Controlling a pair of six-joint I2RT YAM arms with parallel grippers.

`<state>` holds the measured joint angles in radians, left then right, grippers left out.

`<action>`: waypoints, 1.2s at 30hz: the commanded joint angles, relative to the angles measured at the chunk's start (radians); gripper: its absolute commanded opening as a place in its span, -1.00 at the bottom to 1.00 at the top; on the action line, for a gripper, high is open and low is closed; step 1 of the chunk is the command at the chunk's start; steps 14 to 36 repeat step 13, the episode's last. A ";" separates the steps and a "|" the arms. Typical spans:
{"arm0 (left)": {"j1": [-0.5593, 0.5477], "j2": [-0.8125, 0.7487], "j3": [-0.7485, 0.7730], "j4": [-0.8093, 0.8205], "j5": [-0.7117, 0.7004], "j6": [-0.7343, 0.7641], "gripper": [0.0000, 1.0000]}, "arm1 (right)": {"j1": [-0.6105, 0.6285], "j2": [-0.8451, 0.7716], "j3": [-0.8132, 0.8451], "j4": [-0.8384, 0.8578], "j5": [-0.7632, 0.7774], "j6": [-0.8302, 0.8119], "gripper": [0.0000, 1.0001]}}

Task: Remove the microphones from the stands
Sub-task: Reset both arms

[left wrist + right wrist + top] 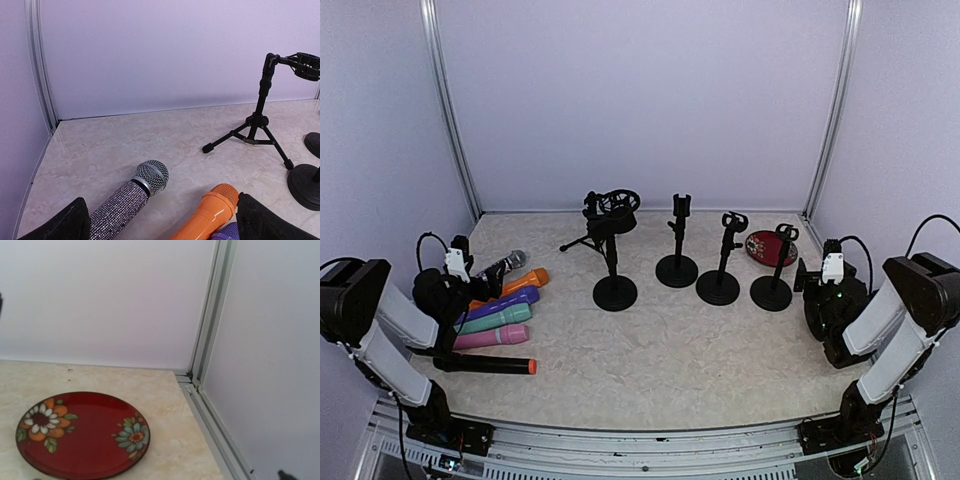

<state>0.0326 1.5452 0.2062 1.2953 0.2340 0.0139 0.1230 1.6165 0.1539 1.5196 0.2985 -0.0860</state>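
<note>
- Black left fingers (60, 226) stood spread wide and held nothing. The sequinned silver microphone (134, 194) and the orange microphone (214, 206) lay flat just ahead, between them.
- Beside those, the purple microphone (500, 301), teal microphone (496, 318), pink microphone (492, 337) and a black microphone (485, 364) lay loose on the counter (670, 350).
- The right fingers (808, 275) were equally wide and empty. A red flowered plate (82, 434) sat just ahead, and the nearest stand (775, 268) just beside them.
- Further out stood the tripod stand (260, 120) and the other round-based stands (677, 262). Every clip looked empty, so no microphone could be made out on any stand.
- Likely trouble: reaching for a stand would have found nothing to pull and could tip it, as the stands looked light.
- A left-arm sweep might have rolled the loose microphones, and a right-arm swing might have clipped the plate.
</note>
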 commanded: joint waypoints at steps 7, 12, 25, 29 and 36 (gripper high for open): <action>0.001 0.010 0.021 0.030 -0.008 0.010 0.98 | -0.008 -0.006 -0.022 0.057 -0.005 0.002 1.00; -0.001 0.009 0.020 0.028 -0.013 0.011 0.98 | -0.008 -0.008 -0.007 0.027 0.001 0.006 1.00; -0.001 0.009 0.018 0.031 -0.012 0.011 0.98 | -0.008 -0.008 -0.007 0.026 0.002 0.006 1.00; -0.001 0.009 0.018 0.031 -0.012 0.011 0.98 | -0.008 -0.008 -0.007 0.026 0.002 0.006 1.00; -0.001 0.009 0.018 0.031 -0.012 0.011 0.98 | -0.008 -0.008 -0.007 0.026 0.002 0.006 1.00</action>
